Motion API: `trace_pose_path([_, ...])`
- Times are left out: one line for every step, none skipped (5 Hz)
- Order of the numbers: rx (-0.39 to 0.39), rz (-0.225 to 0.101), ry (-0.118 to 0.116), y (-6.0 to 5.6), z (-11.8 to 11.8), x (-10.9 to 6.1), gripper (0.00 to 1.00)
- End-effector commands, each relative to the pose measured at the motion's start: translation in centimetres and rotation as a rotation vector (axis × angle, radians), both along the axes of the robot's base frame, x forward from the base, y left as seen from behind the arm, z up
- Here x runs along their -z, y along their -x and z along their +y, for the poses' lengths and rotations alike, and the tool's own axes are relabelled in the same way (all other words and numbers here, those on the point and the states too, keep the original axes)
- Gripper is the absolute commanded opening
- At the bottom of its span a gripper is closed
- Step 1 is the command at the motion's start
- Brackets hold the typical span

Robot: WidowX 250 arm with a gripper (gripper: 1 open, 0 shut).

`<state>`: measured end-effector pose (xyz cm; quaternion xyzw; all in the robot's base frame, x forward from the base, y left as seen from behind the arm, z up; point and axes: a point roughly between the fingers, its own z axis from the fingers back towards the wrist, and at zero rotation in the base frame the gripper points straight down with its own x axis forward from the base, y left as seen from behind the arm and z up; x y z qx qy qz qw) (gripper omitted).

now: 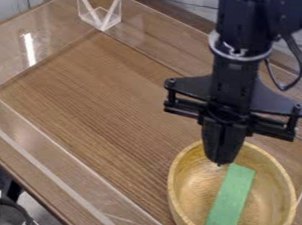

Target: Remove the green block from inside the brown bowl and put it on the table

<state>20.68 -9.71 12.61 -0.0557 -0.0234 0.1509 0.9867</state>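
Observation:
The green block (pixel 231 203) lies flat inside the brown bowl (pixel 186 198) at the lower right of the table (pixel 102 90), running from the bowl's middle toward its near rim. My gripper (pixel 222 155) points straight down, its fingers shut together with nothing between them. Its tip hangs over the bowl's far inner side, just above the block's upper end, apart from it.
Low clear plastic walls (pixel 43 144) edge the table on the left and front. A clear plastic stand (pixel 99 11) sits at the far left. Cables (pixel 300 54) hang behind the arm at the right.

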Motion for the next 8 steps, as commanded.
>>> trace_pose_path([-0.009, -0.044, 0.009, -1.3, -0.6, -0.3, 0.0])
trace_pose_path([0.1, -0.041, 0.009, -1.3, -0.1, 0.0, 0.0])
trace_pose_path([0.131, -0.04, 0.007, -1.4, 0.4, -0.1, 0.0])
trace_pose_path([0.158, -0.04, 0.005, -1.6, 0.8, 0.1, 0.0])
trace_pose_path([0.207, -0.04, 0.001, -1.0, 0.7, 0.9, 1.0])
trace_pose_path([0.252, -0.046, -0.003, -0.4, 0.4, 2.2, 1.0])
trace_pose_path([0.231, -0.056, -0.004, 0.2, 0.2, 2.5, 0.0])
trace_pose_path([0.212, -0.06, -0.001, 0.5, 0.0, 2.2, 0.0])
